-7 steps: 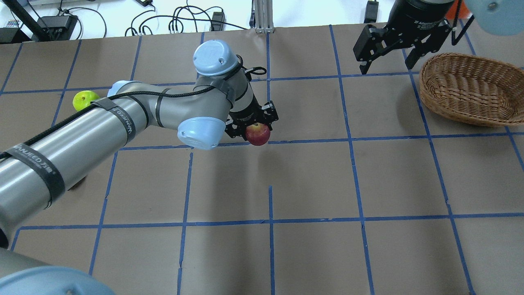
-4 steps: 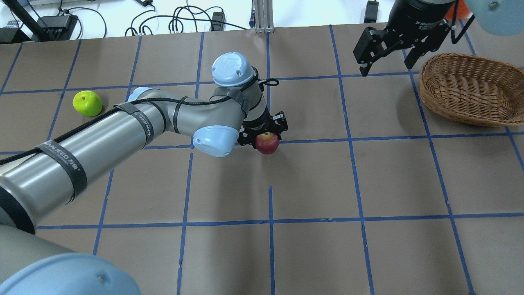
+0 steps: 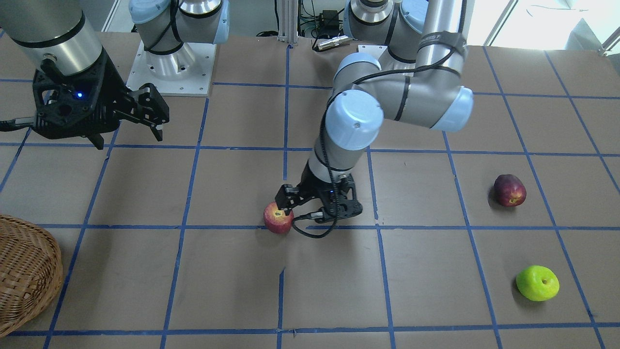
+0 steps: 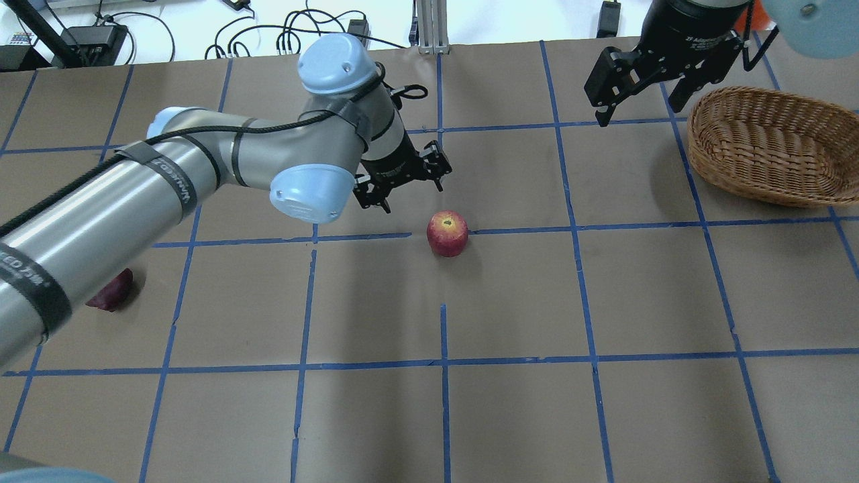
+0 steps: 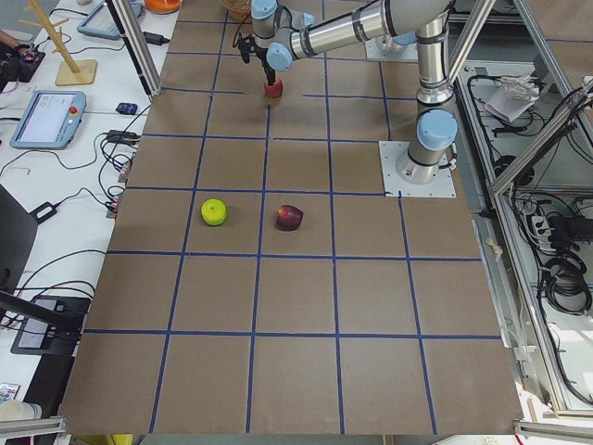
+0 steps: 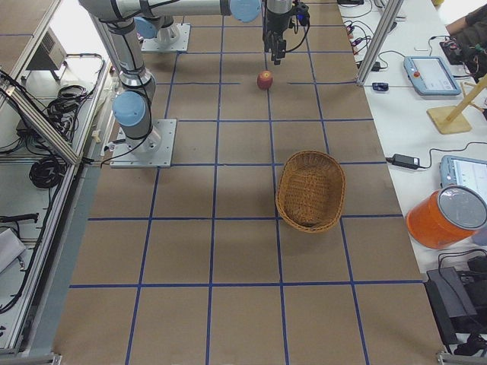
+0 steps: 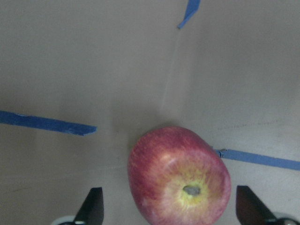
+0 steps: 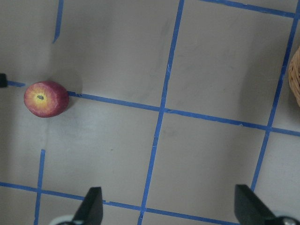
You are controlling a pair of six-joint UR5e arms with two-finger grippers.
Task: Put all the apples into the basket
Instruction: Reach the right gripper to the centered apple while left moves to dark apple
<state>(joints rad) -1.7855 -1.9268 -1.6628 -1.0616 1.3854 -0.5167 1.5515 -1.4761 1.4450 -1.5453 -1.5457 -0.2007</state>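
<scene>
- Desk [image 3: 232, 286], front-facing view: the red apple [image 3: 278, 218] rests mid-desk, well apart from the basket [image 3: 34, 229].
- Overhead view: the left tool [image 4: 411, 196] hangs just beside the apple, spread wide. The right tool [image 4: 639, 111], also spread, hovers near the basket and probably should fetch it.
- Left wrist view: the stem end faces up, so gripping across the widest part looks safest.
</scene>
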